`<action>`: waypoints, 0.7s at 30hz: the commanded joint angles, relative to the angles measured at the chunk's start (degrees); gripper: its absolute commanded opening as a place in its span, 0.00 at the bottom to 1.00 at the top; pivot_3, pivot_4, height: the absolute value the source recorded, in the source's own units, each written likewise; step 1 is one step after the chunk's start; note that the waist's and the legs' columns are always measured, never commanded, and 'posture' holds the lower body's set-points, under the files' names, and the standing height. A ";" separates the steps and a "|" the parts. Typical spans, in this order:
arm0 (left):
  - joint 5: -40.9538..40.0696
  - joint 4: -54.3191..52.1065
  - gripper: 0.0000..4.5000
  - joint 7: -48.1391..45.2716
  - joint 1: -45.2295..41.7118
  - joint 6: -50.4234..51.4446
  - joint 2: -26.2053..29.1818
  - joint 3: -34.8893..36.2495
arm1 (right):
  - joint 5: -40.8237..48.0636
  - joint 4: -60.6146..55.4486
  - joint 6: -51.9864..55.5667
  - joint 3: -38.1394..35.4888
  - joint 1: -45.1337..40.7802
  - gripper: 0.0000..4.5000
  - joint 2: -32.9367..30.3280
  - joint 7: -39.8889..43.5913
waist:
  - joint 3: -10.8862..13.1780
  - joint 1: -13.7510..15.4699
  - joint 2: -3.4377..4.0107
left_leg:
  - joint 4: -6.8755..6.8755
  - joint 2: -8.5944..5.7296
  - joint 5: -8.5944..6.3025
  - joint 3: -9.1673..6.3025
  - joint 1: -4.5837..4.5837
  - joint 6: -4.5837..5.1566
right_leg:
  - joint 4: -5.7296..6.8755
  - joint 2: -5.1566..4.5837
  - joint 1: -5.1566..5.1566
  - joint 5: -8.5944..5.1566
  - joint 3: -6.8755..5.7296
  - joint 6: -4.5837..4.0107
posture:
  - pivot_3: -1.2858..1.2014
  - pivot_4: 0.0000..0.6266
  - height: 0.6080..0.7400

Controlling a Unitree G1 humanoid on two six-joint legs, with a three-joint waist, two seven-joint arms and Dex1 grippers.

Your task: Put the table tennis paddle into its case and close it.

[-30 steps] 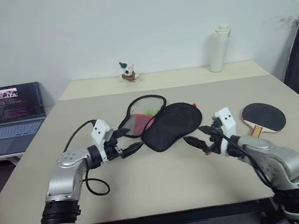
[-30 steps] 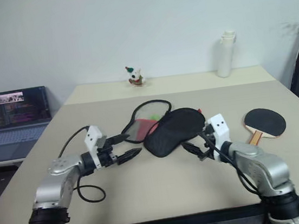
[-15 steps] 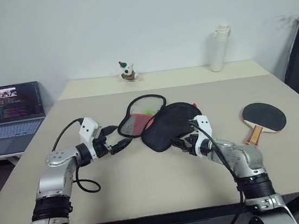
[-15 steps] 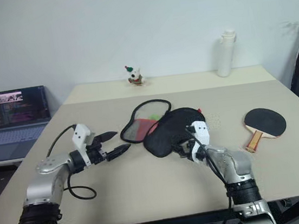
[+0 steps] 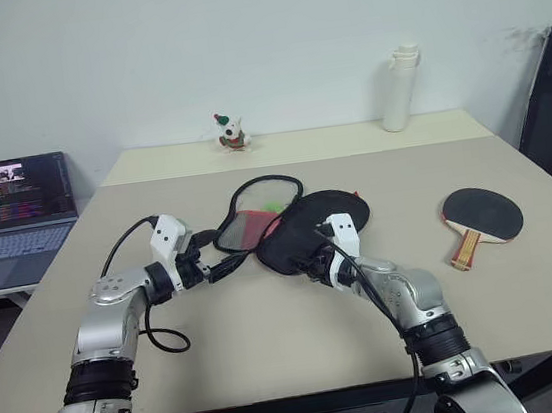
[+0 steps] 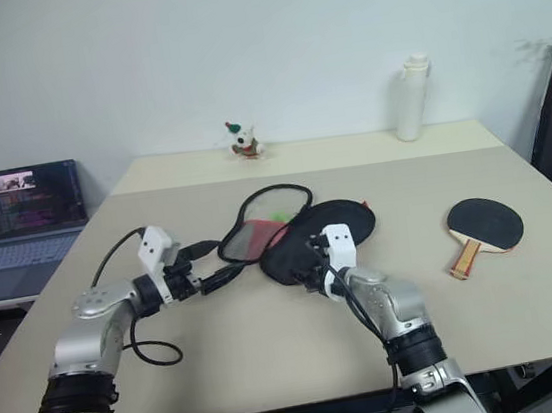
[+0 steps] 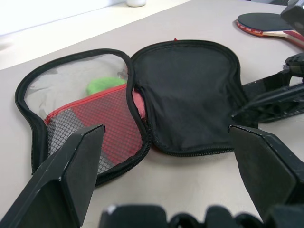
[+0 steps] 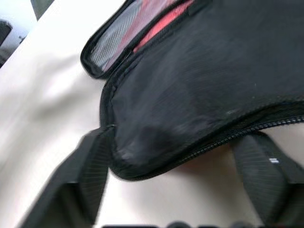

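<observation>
1. The case (image 5: 299, 226) lay unzipped mid-table, black flap facing the right gripper (image 5: 315, 262), whose spread fingers straddled the flap's near edge without pinching it.
2. The left gripper (image 5: 225, 265) hovered wide open, empty, beside the mesh half.
3. The paddle (image 5: 482, 216) lay well apart, nearest the right arm, handle pointing toward the robot.

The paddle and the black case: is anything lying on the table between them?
No. Between the paddle and the case the table is bare, as the left eye view shows.

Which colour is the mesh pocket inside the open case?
Red mesh pocket, clearest in the left wrist view.
</observation>
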 commanded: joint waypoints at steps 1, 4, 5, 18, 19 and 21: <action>-0.44 -3.21 1.00 0.25 0.11 -0.61 0.15 0.39 | 0.31 -1.54 -0.66 -1.65 -1.45 0.56 0.60 -0.69 | 0.00 -0.02 0.00 | 0.00 0.01 0.00 0.01 0.00 0.00 | 0.00 0.00 0.00 0.00 0.01 0.00 | 0.52 0.24 1.00; -0.58 -4.10 1.00 0.48 0.47 -0.31 -0.03 0.27 | 2.29 -2.59 1.95 -4.19 -1.44 0.32 0.61 -1.67 | 0.00 -0.01 0.00 | 0.00 0.02 0.00 0.00 0.00 0.00 | 0.00 -0.02 0.00 0.00 0.00 0.00 | 0.52 0.24 1.00; -0.65 -4.54 1.00 0.51 0.56 -0.16 -0.13 0.20 | 3.36 -3.41 3.68 -5.40 -1.36 0.25 0.44 -1.87 | 0.00 -0.01 0.00 | 0.00 0.02 0.00 0.00 0.00 0.00 | 0.00 -0.02 0.00 0.00 0.00 0.00 | 0.52 0.24 1.00; -1.76 -11.24 1.00 -1.11 2.46 2.74 -0.77 -1.76 | 12.50 -15.31 26.28 -12.87 2.31 0.01 -15.05 2.65 | 0.01 0.03 0.01 | -0.05 -0.05 0.00 0.01 -0.01 0.00 | -0.03 -0.06 0.00 -0.01 0.00 0.02 | 0.52 0.24 1.00; -1.66 -11.23 1.00 -1.21 2.32 2.77 -0.86 -1.87 | 12.63 -15.71 27.14 -12.27 2.70 0.01 -16.27 3.48 | 0.01 0.02 0.01 | -0.05 -0.05 0.00 0.01 -0.01 0.00 | -0.03 -0.02 0.00 -0.02 0.00 0.03 | 0.52 0.24 1.00; -1.47 -11.16 1.00 -1.35 2.03 2.79 -1.05 -2.10 | 12.51 -15.91 27.97 -11.08 3.34 0.01 -18.53 5.10 | 0.01 0.01 0.01 | -0.05 -0.08 0.00 0.01 0.00 0.01 | -0.03 0.03 0.00 -0.10 -0.01 0.15 | 0.52 0.24 1.00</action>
